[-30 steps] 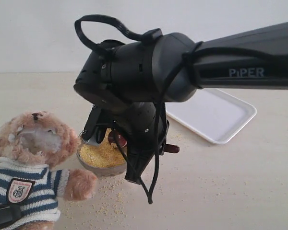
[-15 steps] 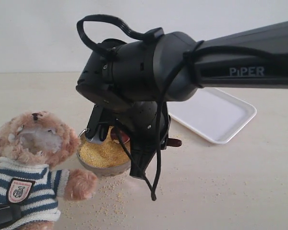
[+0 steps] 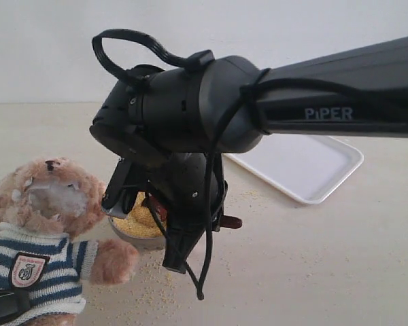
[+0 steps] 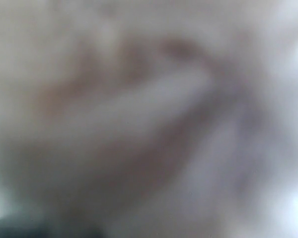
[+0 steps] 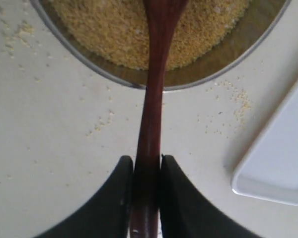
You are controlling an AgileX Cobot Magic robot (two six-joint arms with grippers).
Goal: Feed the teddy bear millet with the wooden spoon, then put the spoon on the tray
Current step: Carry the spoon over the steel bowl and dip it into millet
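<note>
At the lower left of the exterior view sits the teddy bear, facing the camera in its striped shirt. The left hand's wrist view is only a pale, brownish blur, but the hand is by the bear; I cannot tell whether it is wide, narrow or holding anything. Just right of the bear stands the metal bowl of millet, with loose grains scattered on the table around it. Over the bowl, at centre frame, the right hand is clamped narrow on the handle of the wooden spoon, whose bowl end lies at the grain – dipped in or just above, I cannot say. The scooping step seems to be in hand; next the spoon should lift level and swing left to the bear's muzzle without spilling. Further right the tray waits, the spoon not yet on it.
</note>
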